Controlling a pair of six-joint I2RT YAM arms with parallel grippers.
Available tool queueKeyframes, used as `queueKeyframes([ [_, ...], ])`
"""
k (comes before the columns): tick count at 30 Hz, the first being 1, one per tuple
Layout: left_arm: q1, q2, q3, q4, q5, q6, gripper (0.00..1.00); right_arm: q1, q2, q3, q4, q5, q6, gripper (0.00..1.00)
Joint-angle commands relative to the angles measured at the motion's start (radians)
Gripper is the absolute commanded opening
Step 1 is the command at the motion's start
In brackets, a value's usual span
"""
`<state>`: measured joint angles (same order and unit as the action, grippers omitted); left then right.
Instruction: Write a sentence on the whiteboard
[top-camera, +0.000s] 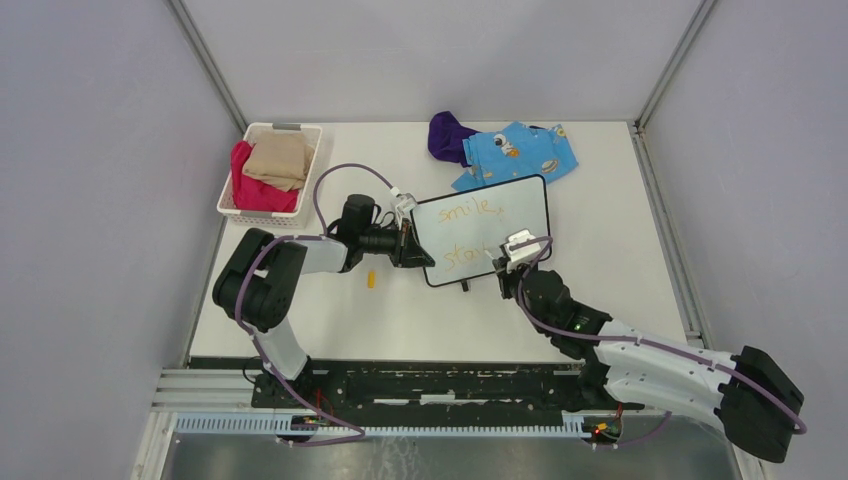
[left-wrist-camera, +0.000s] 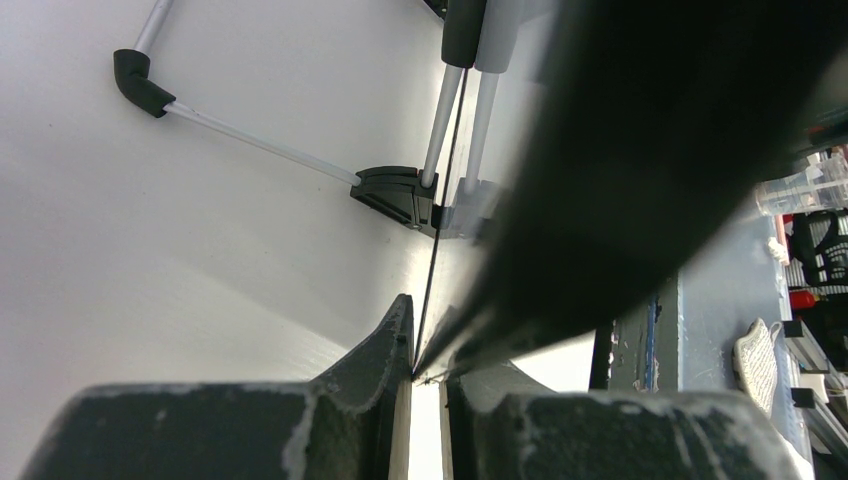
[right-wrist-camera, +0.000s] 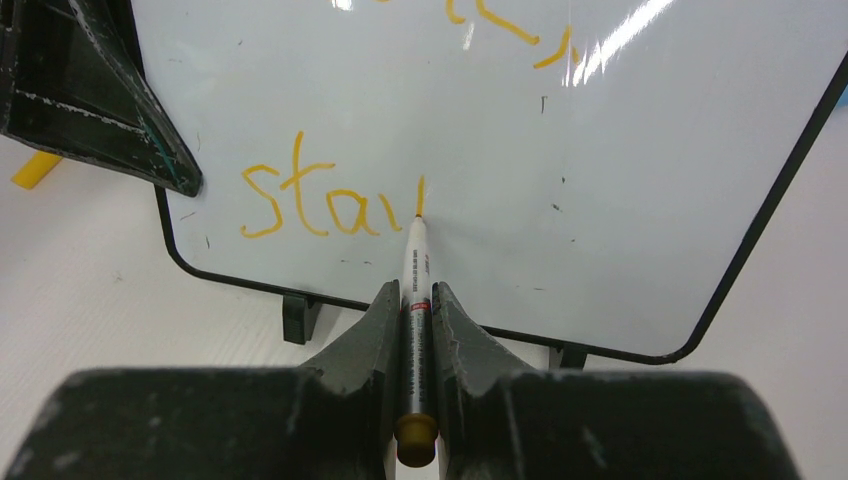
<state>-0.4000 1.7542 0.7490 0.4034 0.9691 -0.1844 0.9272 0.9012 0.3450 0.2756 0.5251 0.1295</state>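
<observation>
mid white counter (top-camera: 610, 290), between both arms: whiteboard (top-camera: 520, 205). pinched at left edge in left end effector (left-wrist-camera: 425, 352), narrow. clamped in right end effector (right-wrist-camera: 416, 300): marker (right-wrist-camera: 415, 262), tip on board. beside tip, orange sentence (right-wrist-camera: 303, 195), "smile," above "sta".

one whiteboard (top-camera: 520, 205), one marker (right-wrist-camera: 414, 270), one basket (top-camera: 258, 127), two grippers (top-camera: 410, 250) (top-camera: 505, 262), four cloths (top-camera: 520, 155) (top-camera: 450, 135) (top-camera: 280, 160) (top-camera: 250, 192) (two in the basket).

We were looking at a robotics lab test cell: plain grey panel walls (top-camera: 90, 200) on aluminium posts (top-camera: 206, 60) boxed in a white worktop (top-camera: 600, 260), and two arms trailing purple cables (top-camera: 345, 166) stood bolted to a slotted metal rail (top-camera: 210, 388).
</observation>
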Motion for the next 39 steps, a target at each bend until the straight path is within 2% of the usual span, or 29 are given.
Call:
queueKeyframes([
  [1, -0.018, 0.045, 0.002, -0.093, -0.104, 0.073, 0.02, -0.005, -0.02, -0.04, -0.001, -0.008, 0.03, 0.0],
  [16, -0.019, 0.048, 0.003, -0.1, -0.106, 0.078, 0.02, -0.002, -0.019, -0.084, 0.031, -0.132, 0.072, 0.0],
  [25, -0.021, 0.047, 0.004, -0.101, -0.106, 0.08, 0.02, -0.003, 0.0, -0.048, 0.062, -0.184, 0.086, 0.0],
  [31, -0.021, 0.048, 0.004, -0.103, -0.105, 0.081, 0.02, -0.002, -0.12, -0.003, -0.014, -0.115, 0.049, 0.0],
  [39, -0.021, 0.046, 0.004, -0.103, -0.106, 0.082, 0.02, -0.014, -0.218, 0.068, -0.143, 0.134, -0.05, 0.0],
])
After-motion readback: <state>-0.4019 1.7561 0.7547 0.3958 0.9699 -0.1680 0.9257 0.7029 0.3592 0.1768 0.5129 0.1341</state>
